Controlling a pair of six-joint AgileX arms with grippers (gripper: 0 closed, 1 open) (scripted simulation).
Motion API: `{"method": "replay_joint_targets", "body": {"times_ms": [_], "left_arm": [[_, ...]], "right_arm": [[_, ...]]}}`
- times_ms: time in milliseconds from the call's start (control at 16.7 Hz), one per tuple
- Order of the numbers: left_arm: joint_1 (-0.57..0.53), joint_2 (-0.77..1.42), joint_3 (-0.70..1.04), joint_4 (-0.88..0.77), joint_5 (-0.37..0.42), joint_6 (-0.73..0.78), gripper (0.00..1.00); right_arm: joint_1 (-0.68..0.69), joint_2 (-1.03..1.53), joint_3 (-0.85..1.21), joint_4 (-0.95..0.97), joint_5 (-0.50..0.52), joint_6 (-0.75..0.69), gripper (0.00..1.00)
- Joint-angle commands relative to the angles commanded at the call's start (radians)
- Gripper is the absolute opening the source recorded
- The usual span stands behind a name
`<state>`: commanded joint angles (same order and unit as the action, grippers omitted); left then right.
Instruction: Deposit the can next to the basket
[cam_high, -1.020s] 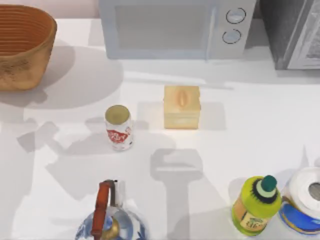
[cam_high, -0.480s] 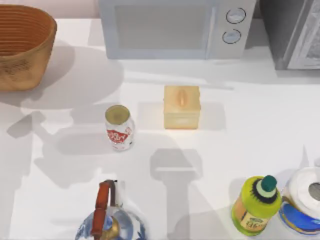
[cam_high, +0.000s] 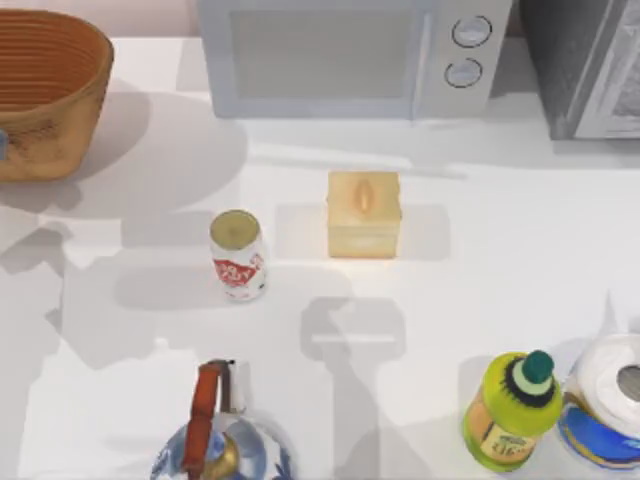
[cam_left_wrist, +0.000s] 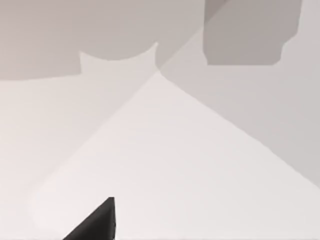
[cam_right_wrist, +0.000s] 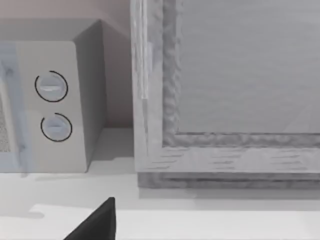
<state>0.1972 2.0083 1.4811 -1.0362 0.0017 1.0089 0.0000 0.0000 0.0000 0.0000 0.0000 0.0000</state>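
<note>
The can (cam_high: 238, 255) stands upright left of the table's middle, silver-white with a red label and a dull gold top. Nothing touches it. The basket (cam_high: 45, 90), large, woven and orange-brown, sits at the back left corner, well apart from the can. In the left wrist view a dark part of my left gripper (cam_left_wrist: 97, 225) hangs over bare white table crossed by shadows. In the right wrist view a dark part of my right gripper (cam_right_wrist: 97, 225) faces the microwave's dials (cam_right_wrist: 52, 107) and a grey cabinet (cam_right_wrist: 230, 90).
A microwave (cam_high: 350, 55) lines the back edge, with a grey cabinet (cam_high: 590, 65) at the back right. A tan box (cam_high: 364, 213) stands right of the can. Along the front are a blue-white kettle (cam_high: 220, 440), a yellow-green bottle (cam_high: 510, 410) and a paper roll (cam_high: 610, 400).
The arm shadow on the table's left side has slid further left, toward the edge. The can, basket and other objects have not moved.
</note>
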Motion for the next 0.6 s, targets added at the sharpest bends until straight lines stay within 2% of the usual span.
{"method": "replay_joint_targets", "body": {"times_ms": [360, 600], "left_arm": [[0.001, 0.011, -0.031, 0.035, 0.000, 0.001, 1.00], [0.001, 0.011, -0.031, 0.035, 0.000, 0.001, 0.70]], "right_arm": [[0.000, 0.000, 0.000, 0.000, 0.000, 0.000, 1.00], [0.000, 0.000, 0.000, 0.000, 0.000, 0.000, 1.00]]}}
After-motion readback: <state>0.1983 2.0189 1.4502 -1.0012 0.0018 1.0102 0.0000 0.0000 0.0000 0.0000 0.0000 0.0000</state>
